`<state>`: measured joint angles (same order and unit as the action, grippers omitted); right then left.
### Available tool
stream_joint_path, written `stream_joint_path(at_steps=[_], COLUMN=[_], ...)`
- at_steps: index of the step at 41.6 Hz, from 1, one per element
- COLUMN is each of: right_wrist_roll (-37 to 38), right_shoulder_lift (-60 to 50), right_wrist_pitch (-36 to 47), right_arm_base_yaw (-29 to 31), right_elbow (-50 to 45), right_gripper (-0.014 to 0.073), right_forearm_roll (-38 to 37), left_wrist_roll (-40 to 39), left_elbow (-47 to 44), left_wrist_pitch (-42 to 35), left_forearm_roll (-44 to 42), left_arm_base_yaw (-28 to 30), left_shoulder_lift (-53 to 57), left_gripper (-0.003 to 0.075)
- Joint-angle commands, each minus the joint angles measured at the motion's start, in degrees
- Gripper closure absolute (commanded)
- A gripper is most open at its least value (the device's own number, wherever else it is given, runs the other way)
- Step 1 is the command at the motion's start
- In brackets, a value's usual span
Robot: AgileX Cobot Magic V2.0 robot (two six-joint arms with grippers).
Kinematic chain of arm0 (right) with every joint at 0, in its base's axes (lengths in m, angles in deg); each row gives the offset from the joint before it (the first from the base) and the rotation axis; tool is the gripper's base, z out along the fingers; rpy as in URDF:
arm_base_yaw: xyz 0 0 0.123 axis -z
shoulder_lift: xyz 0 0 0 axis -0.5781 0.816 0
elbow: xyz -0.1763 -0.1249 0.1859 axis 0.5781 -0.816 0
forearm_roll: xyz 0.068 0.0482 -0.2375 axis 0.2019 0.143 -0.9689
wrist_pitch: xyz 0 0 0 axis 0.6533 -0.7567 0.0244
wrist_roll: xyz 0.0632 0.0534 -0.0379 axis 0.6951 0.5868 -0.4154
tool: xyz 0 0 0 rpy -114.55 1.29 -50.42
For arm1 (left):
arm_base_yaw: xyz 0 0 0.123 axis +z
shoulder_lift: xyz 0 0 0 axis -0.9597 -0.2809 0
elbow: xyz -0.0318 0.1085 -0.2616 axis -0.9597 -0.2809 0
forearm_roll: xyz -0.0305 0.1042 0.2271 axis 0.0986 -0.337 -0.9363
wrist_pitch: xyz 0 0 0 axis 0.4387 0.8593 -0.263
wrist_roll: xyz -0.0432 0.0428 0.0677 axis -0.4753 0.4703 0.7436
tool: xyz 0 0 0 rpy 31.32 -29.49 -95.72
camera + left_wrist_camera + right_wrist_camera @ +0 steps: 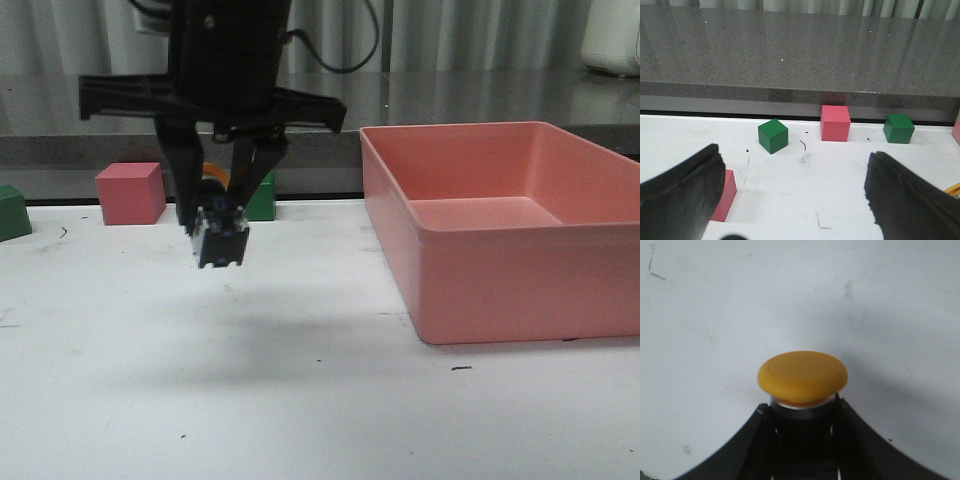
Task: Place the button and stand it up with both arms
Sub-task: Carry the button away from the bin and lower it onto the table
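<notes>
Button held in the air over the white table by one gripper; other gripper wide open w/ nothing in it.

Nearest in front view: bare white table (300,400), shadow under the load. Above it the right gripper (222,222) hangs fingers-down, pinched tight on the button (221,243), which is clear of the tabletop. Button's long axis runs roughly fore-aft: black body w/ blue/metal terminals faces the front cam, yellow mushroom cap (802,376) points away, out past the fingertips in the right wrist view. Exact tilt hard to judge. Right side: pink bin (510,225), open top, nothing visible inside. Left gripper (792,192): fingers spread far apart, gripping nothing. Further back, by the grey ledge: pink cube (130,193), green cube (262,196) behind the arm, another green cube (12,212) at far left edge.
</notes>
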<state>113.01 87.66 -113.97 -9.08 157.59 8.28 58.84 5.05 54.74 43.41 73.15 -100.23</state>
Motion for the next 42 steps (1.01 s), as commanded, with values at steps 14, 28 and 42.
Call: stream_joint_path(at_steps=[14, 28, 42], right_wrist_roll=[7.55, 14.56, 18.85], right_shoulder_lift=[7.06, 10.02, 10.63], right_wrist_pitch=[-2.39, -0.49, -0.65], right_arm_base_yaw=[-0.14, -0.08, -0.08], right_elbow=[13.11, 13.11, 13.11], right_gripper=[0.0344, 0.0344, 0.0208], right_forearm_roll=[0.1, -0.61, -0.62], left_wrist_roll=[-0.4, -0.4, -0.4], left_elbow=[1.68, 1.68, 1.68], left_wrist_pitch=[-3.97, -3.97, -4.07], left_forearm_roll=[-0.1, -0.1, -0.1], left_arm_base_yaw=[-0.59, -0.59, -0.59], left_shoulder_lift=[-0.73, -0.73, -0.73], left_gripper=[0.0157, 0.0157, 0.0157])
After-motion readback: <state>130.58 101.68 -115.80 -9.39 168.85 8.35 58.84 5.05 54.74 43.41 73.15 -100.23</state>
